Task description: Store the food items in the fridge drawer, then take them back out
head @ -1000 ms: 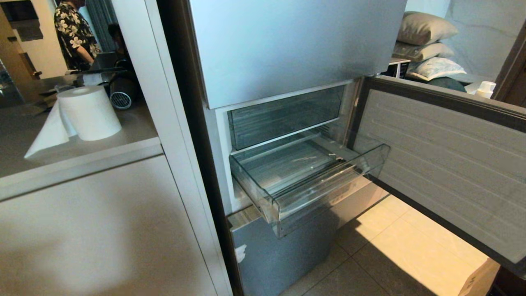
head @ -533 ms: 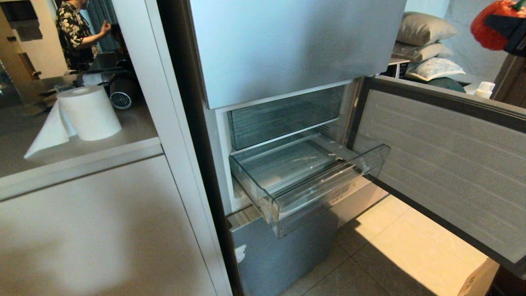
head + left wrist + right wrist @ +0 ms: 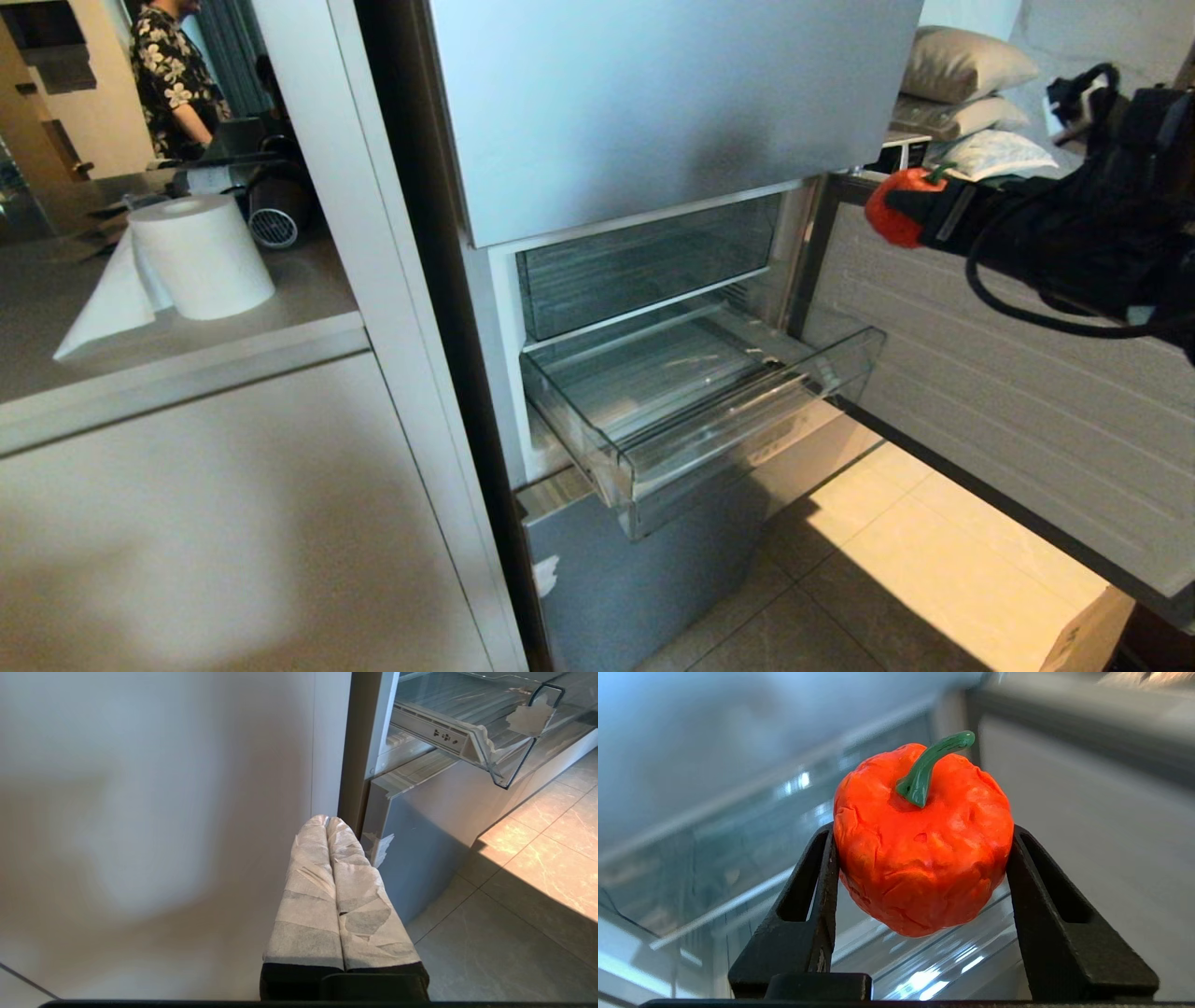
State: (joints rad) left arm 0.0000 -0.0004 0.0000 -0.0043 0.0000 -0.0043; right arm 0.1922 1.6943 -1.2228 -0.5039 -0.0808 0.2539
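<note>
a: right gripper [image 3: 910, 213] — where is it, and what do its jaws do?

b: it enters from the right of the head view, level with the top edge of the open fridge door [image 3: 1008, 373]. its two black fingers [image 3: 810, 905] pinch a red-orange pepper [image 3: 922, 840] with a curved green stem, one finger pressed on each flank. the pepper is held in the air, clear of every surface.

a: where does the pepper sit relative to the fridge drawer [image 3: 747, 429]?

b: above it and off to the right, well apart. the drawer — a shallow clear bin with a ribbed floor — stands pulled out of the silver-blue fridge [image 3: 653, 112], below a clear-fronted compartment [image 3: 644, 266]. no food shows inside the drawer.

a: and the left gripper [image 3: 329, 823]?

b: low beside the white cabinet panel [image 3: 140, 812], near the fridge's lower corner. its paper-wrapped fingers [image 3: 308, 891] lie pressed together with nothing between them. the drawer's underside and front corner show beyond it, and tiled floor [image 3: 537, 868] lies below.

a: surroundings?

b: a roll of paper towel [image 3: 201, 254] stands on the counter [image 3: 299, 289] at the left of the head view. a person in a floral shirt [image 3: 170, 79] stands behind it. pillows [image 3: 966, 65] are stacked beyond the door.
</note>
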